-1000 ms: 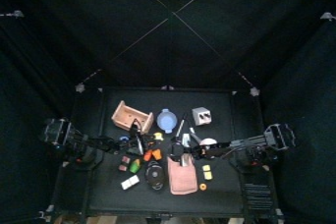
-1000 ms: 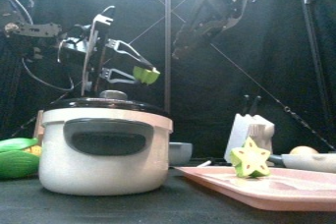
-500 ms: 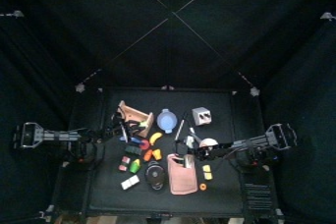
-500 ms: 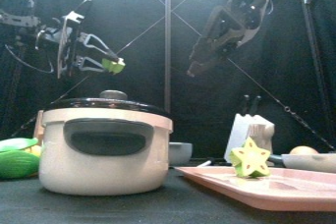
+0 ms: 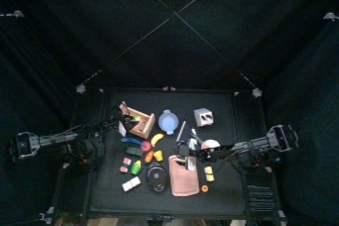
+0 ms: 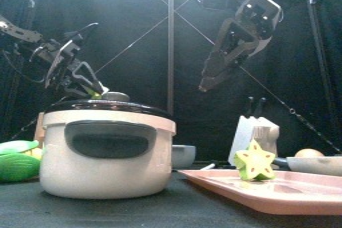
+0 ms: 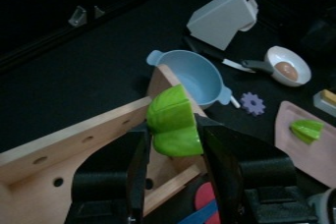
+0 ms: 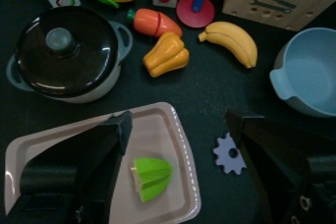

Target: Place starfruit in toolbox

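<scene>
My left gripper [image 7: 174, 135] is shut on a green ribbed starfruit [image 7: 172, 120] and holds it right above the wall of the open light wooden toolbox [image 7: 79, 159]. In the top view the toolbox [image 5: 137, 119] stands at the table's back left, with the left gripper [image 5: 119, 131] at its near side. A second, star-shaped starfruit piece [image 8: 152, 179] lies on a flat pink tray [image 8: 66, 149]. My right gripper [image 8: 180, 125] is open and empty above that tray. The piece also shows in the front view [image 6: 254, 160].
A black lidded pot [image 8: 63, 53], a banana [image 8: 237, 43], an orange pepper [image 8: 168, 56] and a blue bowl [image 8: 308, 66] lie around the tray. The blue bowl [image 7: 195, 71] and a white box [image 7: 223, 12] stand beside the toolbox. The cream-bodied pot [image 6: 107, 152] blocks the front view.
The left arm has drawn back to the left, still holding the green fruit. The right arm has shifted a little to the right.
</scene>
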Action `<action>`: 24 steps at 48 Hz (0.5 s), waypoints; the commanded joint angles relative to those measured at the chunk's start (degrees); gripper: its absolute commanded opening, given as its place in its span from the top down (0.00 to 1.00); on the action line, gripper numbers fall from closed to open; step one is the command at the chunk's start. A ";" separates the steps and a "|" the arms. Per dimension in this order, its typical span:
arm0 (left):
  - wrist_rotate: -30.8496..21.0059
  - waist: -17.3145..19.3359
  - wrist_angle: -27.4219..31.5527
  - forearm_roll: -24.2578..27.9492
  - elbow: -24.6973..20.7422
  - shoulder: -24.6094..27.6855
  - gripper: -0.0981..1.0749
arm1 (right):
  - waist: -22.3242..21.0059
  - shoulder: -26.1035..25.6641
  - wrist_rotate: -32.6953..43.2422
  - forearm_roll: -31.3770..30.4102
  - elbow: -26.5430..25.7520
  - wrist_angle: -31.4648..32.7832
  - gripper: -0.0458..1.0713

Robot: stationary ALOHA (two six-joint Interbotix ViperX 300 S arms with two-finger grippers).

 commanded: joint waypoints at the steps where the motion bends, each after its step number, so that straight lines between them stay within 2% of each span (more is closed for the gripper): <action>1: 0.09 0.79 -0.18 1.14 -0.35 0.18 0.38 | 0.00 -0.97 0.00 0.09 -0.62 -0.35 0.03; 7: 0.09 1.05 -0.09 1.14 0.18 0.18 0.33 | -0.09 -0.70 0.00 0.09 -0.62 -0.26 0.03; 18: 0.00 1.32 -0.18 1.05 0.79 0.18 0.19 | -0.09 0.09 0.00 0.09 -0.62 0.00 0.03; 24: 0.00 1.67 -0.09 1.05 0.97 0.18 0.18 | -0.09 0.09 0.00 0.09 -0.62 0.18 0.03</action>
